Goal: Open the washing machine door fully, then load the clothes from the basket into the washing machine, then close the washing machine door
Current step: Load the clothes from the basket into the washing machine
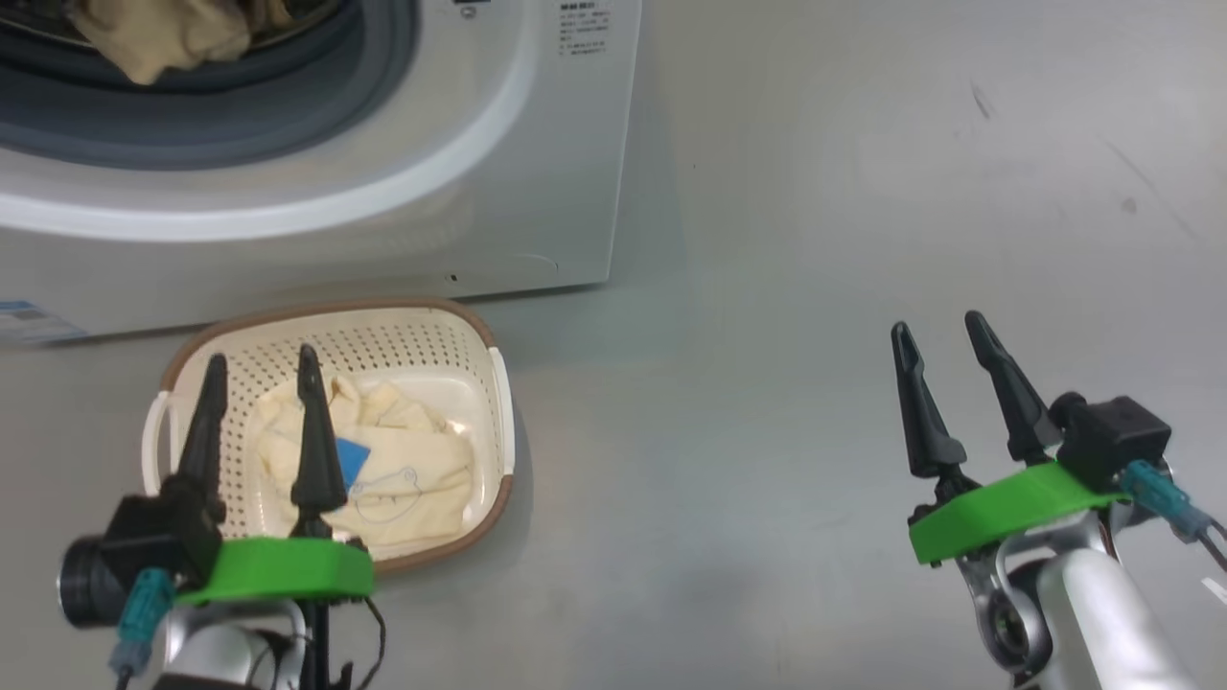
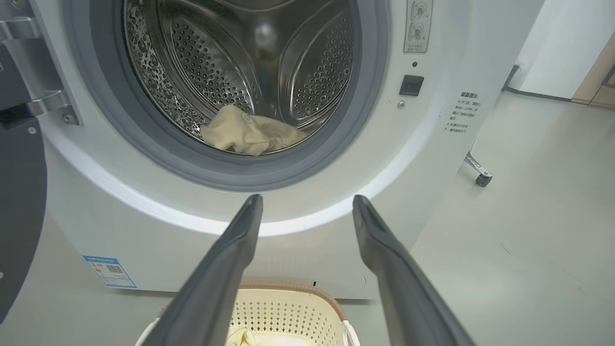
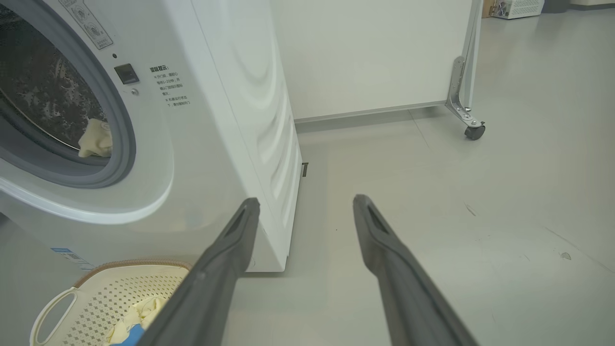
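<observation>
Both released: left gripper (image 1: 262,356), right gripper (image 1: 937,323); washing machine (image 1: 537,144) open.
Left wrist view adds door (image 2: 19,202) swung aside, cream garment (image 2: 250,134) in drum (image 2: 312,72); head view: clothes (image 1: 403,460) in basket (image 1: 335,309) on floor (image 1: 767,383), beneath left gripper.

Left gripper (image 1: 259,369) open, empty, right gripper (image 1: 944,331) open, empty, fingers forward

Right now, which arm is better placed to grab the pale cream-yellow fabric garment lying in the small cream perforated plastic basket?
Left. The left gripper hangs open over the basket and the garment. The right gripper, also open, is over bare grey floor, off to the basket's side.
</observation>
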Controlling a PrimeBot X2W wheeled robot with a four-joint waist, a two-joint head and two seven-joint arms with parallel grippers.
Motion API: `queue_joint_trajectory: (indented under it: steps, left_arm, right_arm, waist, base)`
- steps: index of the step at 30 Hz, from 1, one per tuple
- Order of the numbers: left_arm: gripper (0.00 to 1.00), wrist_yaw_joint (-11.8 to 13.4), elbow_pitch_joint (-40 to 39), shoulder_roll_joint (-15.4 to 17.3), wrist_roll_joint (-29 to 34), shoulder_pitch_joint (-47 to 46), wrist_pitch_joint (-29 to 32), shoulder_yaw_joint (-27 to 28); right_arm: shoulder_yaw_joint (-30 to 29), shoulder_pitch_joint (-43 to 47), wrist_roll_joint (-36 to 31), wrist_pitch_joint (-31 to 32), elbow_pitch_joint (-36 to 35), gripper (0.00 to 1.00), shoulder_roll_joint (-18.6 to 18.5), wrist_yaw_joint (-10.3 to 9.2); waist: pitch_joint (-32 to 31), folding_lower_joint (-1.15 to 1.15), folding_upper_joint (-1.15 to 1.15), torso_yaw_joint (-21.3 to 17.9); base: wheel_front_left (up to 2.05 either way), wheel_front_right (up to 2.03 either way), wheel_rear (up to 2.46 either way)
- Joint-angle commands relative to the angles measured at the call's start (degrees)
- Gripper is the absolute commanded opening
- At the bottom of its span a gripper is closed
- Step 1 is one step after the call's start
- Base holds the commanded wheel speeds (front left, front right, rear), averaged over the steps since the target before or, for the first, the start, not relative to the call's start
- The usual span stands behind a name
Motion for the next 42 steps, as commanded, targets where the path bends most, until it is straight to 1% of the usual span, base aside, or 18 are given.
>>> queue_joint_trajectory:
  steps: [1,7,15,25,42]
  left_arm:
    - [1.00,8.7,-1.7,0.1,1.0,1.3,-0.4,2.4]
    - [1.00,6.3,-0.4,-2.6,2.8,6.5,-0.4,3.4]
    - [1.00,3.4,2.2,-4.1,5.2,10.4,-0.4,3.1]
    - [1.00,2.0,3.5,-4.9,6.3,12.4,-0.4,3.7]
    - [1.00,1.1,4.7,-5.9,6.8,12.6,-0.4,3.9]
  right_arm:
    - [0.6,1.5,-0.7,0.8,-2.3,1.00,-0.4,0.21]
    - [-0.4,5.9,-1.9,3.0,-4.6,1.00,-0.4,0.21]
    - [-0.7,9.9,-3.1,5.2,-8.4,1.00,-0.4,0.21]
    - [-0.6,12.9,-3.2,7.3,-11.7,1.00,-0.4,0.21]
    - [-0.7,14.1,-2.9,8.1,-12.2,1.00,-0.4,0.21]
  waist:
    - [-3.7,0.01,-0.01,1.2]
    - [-8.7,0.01,-0.01,2.1]
    - [-13.3,0.01,-0.01,2.3]
    - [-16.4,0.01,-0.01,2.3]
    - [-18.1,0.01,-0.01,2.8]
  base:
    - [0.00,0.00,0.00]
    - [0.00,0.00,0.00]
    - [0.00,0.00,0.00]
    - [0.00,0.00,0.00]
    - [0.00,0.00,0.00]
